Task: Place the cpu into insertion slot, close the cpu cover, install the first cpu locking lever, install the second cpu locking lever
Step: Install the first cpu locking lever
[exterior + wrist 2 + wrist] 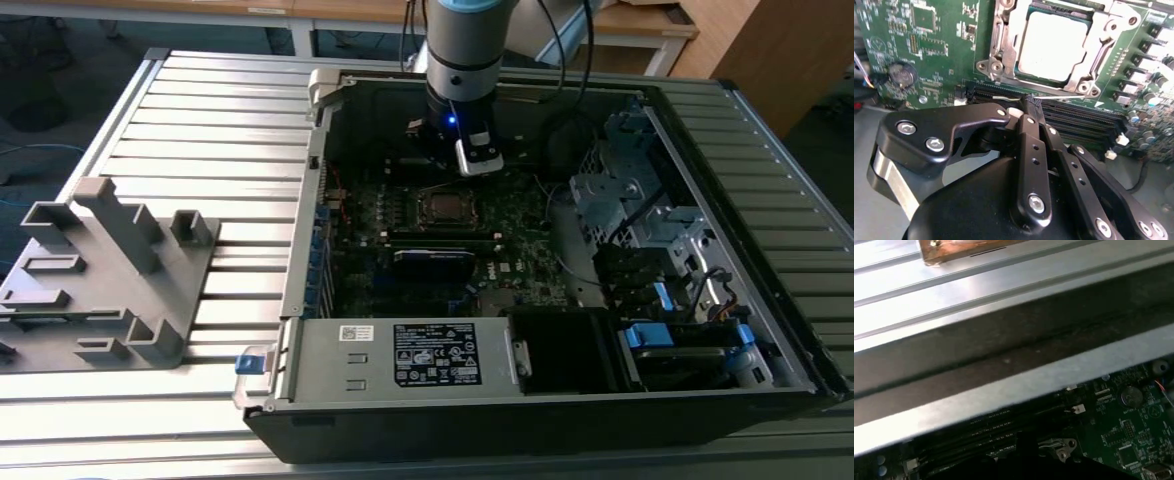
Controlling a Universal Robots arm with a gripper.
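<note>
The cpu (1054,45) lies flat in its socket on the green motherboard, its pale metal top showing through the window of the cpu cover (1008,45). The cover lies down around it. In the exterior view the cpu (445,207) sits mid-board inside the open computer case. My gripper (1031,101) is shut, its black fingertips just beside the socket's edge, over the memory slots. A thin silver locking lever (1004,97) runs along that edge and ends at my fingertips; whether they touch it I cannot tell. In the exterior view the gripper (470,165) hangs just behind the socket.
Black memory slots (1079,120) run beside the socket, and a coin battery (901,74) sits further off. A black module (434,258), the power supply (400,355) and drive cages (627,180) crowd the case. A grey fixture (107,270) stands on the slatted table at the exterior view's left.
</note>
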